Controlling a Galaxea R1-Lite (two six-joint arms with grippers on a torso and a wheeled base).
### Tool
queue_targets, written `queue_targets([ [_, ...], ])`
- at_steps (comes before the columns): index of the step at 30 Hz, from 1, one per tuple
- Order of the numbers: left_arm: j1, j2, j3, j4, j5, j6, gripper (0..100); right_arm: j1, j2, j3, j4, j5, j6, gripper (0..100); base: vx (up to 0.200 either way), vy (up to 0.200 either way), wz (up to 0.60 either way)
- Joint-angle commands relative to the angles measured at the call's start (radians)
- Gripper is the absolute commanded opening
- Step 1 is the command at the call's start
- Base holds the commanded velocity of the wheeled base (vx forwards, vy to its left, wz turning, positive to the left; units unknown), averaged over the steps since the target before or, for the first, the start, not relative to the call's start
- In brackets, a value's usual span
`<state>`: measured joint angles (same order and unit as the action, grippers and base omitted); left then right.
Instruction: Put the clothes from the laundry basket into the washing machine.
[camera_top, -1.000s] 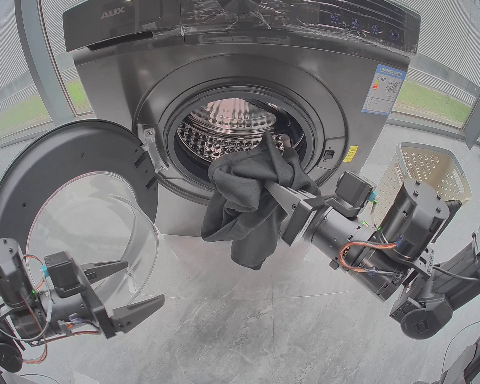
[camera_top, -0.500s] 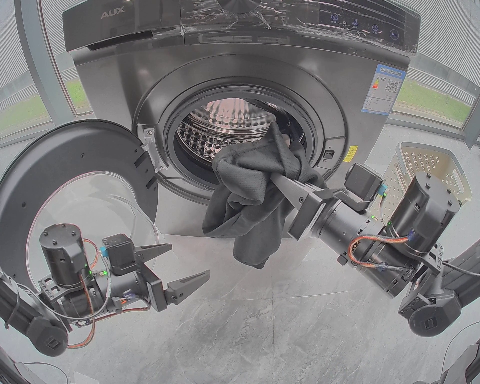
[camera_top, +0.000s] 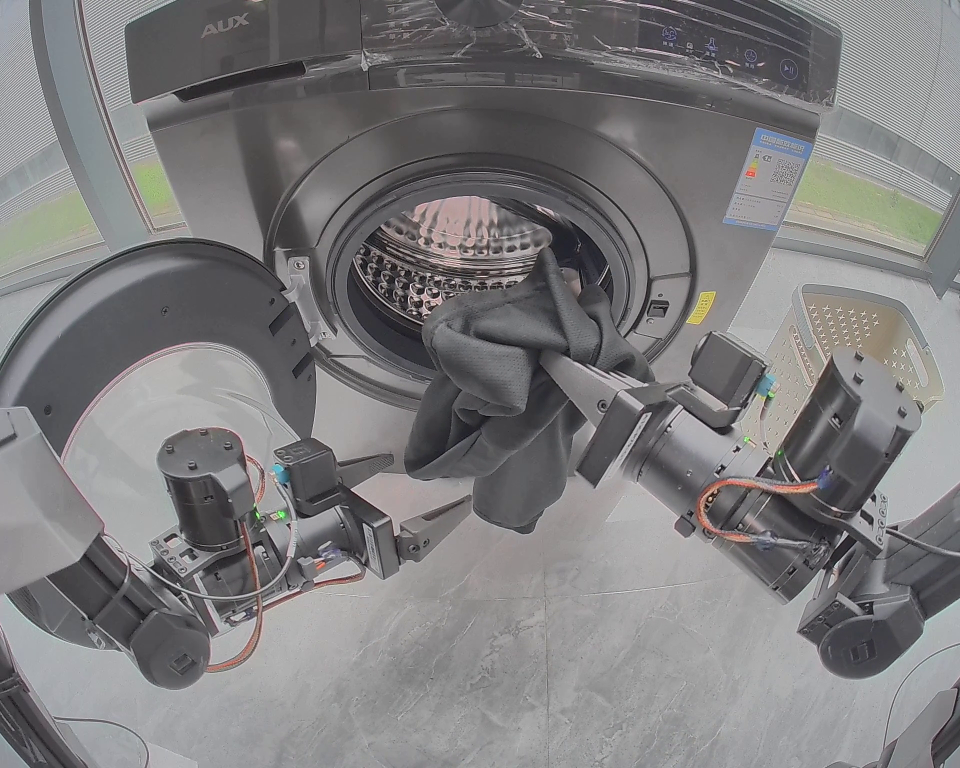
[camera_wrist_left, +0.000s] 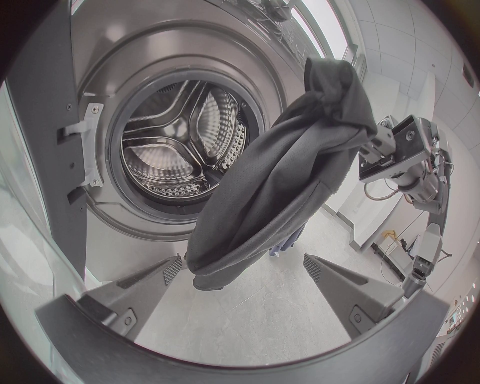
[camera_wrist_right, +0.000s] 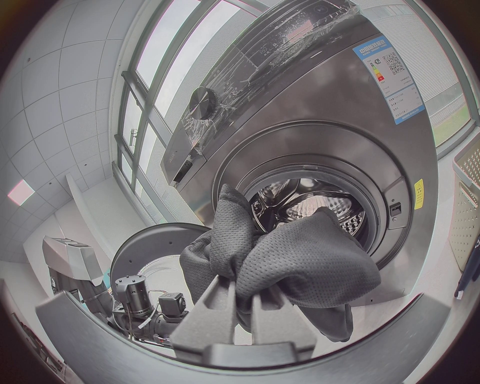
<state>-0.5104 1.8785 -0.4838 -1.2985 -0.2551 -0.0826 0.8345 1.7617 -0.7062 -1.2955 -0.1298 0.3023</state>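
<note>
We are gripping a dark grey mesh garment (camera_top: 490, 400) in our right gripper (camera_top: 550, 362). Its fingers are clenched on a bunched fold near the top, so most of the cloth is hanging free below the pinch. We are holding it just in front of the open drum (camera_top: 450, 250) of the washing machine (camera_top: 480, 140), at about five o'clock of the round mouth. The cloth's upper peak is overlapping the rim in the head view, and we cannot tell whether it is passing inside.

The door (camera_top: 150, 330) is standing swung wide at nine o'clock, leaving the way in unblocked. Our left gripper (camera_top: 430, 482), fingers spread apart and grasping nothing, is sitting low at about seven o'clock of the mouth, just beside the dangling tail. We are judging this as a placement for gathering the loose end, so it is not dragging over the lip. The laundry basket (camera_top: 860, 340) is standing at three o'clock, behind our right arm.
</note>
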Motion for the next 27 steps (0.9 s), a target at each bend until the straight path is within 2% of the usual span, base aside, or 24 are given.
queue_targets([
  [1,-0.002,0.059,-0.022,-0.021,0.014,0.0,100,0.005,-0.004,0.001,-0.001,-0.001,0.0,0,0.0,0.0,0.0],
  [9,0.03,0.105,-0.068,-0.051,0.017,0.0,100,0.008,-0.014,0.017,-0.007,-0.002,0.0,0,0.0,0.0,0.0],
  [17,0.016,0.145,-0.151,-0.059,0.025,-0.003,100,0.009,-0.014,0.024,-0.011,-0.002,0.0,0,0.0,0.0,0.0],
  [20,0.004,0.152,-0.176,-0.074,0.03,-0.025,100,0.012,-0.013,0.03,-0.013,-0.001,0.0,0,0.0,0.0,0.0],
  [27,-0.007,0.198,-0.191,-0.116,0.025,-0.029,100,0.012,-0.011,0.03,-0.013,-0.001,0.0,0,0.0,0.0,0.0],
])
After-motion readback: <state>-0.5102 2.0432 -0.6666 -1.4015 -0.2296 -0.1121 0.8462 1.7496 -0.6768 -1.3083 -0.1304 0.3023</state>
